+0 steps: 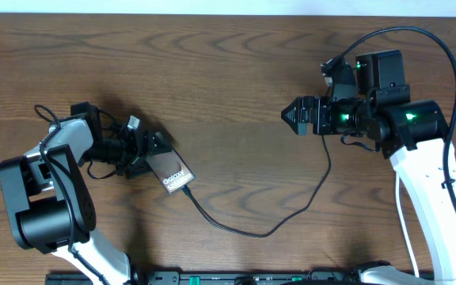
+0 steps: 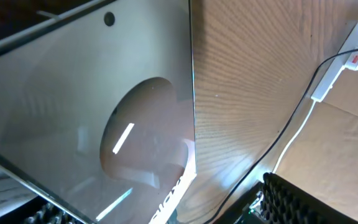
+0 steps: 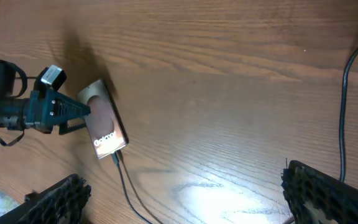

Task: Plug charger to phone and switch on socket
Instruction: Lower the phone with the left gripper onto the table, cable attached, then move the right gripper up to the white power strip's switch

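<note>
The phone (image 1: 174, 173), silvery-brown with white "Galaxy" lettering, lies at the left of the table. My left gripper (image 1: 142, 152) is open at its upper end. In the left wrist view the phone (image 2: 104, 112) fills most of the frame between the fingers (image 2: 173, 213). The charger's black cable (image 1: 267, 234) is plugged into the phone's lower end (image 3: 114, 155) and loops right across the table. The socket (image 2: 345, 57), a white strip with a red mark, shows only in the left wrist view; in the overhead view my right arm hides it. My right gripper (image 1: 295, 116) (image 3: 185, 199) is open and empty above the table.
The socket's white cord (image 2: 291, 137) runs beside the black cable (image 2: 288, 121). A black cable (image 3: 344, 106) hangs at the right of the right wrist view. The arm bases stand along the front edge (image 1: 212, 279).
</note>
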Controlling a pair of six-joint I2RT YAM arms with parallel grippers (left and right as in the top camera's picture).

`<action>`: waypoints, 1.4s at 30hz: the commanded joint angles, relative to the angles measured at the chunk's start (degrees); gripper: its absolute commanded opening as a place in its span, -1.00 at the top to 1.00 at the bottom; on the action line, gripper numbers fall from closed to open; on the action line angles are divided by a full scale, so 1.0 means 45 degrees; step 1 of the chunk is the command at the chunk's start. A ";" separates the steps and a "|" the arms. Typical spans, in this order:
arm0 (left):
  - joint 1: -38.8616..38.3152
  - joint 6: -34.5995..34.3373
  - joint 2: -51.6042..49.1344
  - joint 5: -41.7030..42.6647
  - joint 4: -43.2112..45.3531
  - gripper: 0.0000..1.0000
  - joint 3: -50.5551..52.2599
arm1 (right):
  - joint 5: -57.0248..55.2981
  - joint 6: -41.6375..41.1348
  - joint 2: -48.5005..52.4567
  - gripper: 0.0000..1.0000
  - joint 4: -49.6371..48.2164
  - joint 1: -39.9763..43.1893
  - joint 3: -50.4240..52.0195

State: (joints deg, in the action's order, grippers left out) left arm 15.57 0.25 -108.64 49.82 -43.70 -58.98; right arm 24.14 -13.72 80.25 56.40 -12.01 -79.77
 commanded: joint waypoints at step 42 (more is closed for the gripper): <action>-0.0005 -0.0408 1.1234 -0.3560 -0.1146 -0.92 -0.0641 | -0.4721 -0.0335 -0.0097 -0.99 0.0685 0.0121 -0.0097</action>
State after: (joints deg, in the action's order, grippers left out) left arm 15.57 -1.41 -65.39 34.28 -49.95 -60.53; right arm 11.42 -13.21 80.23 59.35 -12.01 -79.77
